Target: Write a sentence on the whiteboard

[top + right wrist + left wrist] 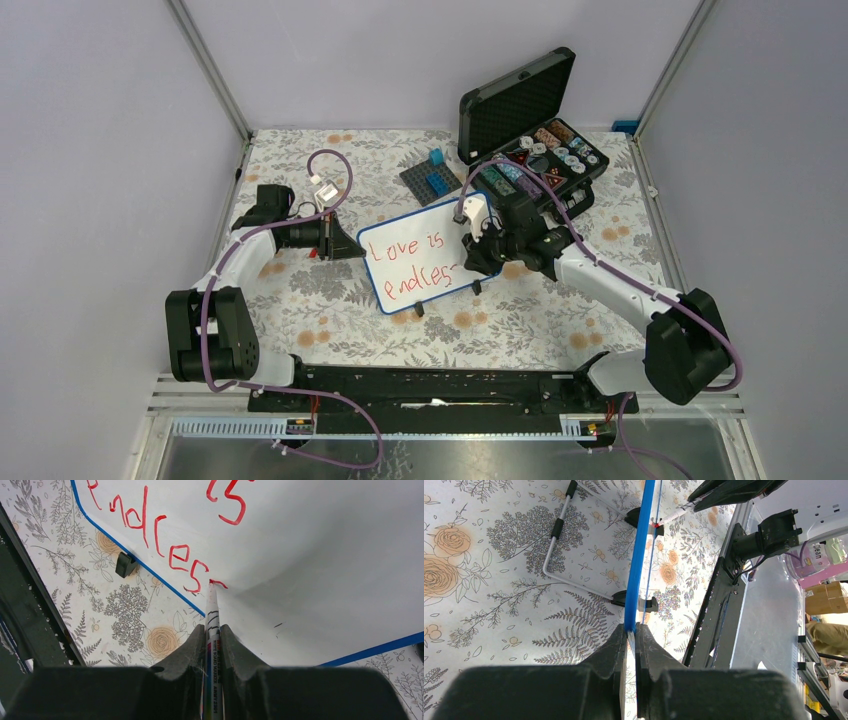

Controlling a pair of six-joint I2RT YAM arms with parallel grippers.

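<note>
The whiteboard (425, 235), white with a thin blue frame, stands tilted on small black feet at the table's middle. The sentence (412, 268) is in red, in two lines: "Love is" over "endles" plus a short new stroke. My left gripper (352, 243) is shut on the board's left edge; in the left wrist view the blue frame (639, 555) runs edge-on into the left gripper (631, 630). My right gripper (213, 630) is shut on a white marker (213, 612). The marker's tip touches the whiteboard (310, 555) just after the last red letter of the sentence (150, 535).
An open black case (535, 130) of chips stands at the back right, close behind my right wrist. A grey studded baseplate (432, 182) with a blue brick lies behind the board. The board's wire stand (555, 545) rests on the floral cloth.
</note>
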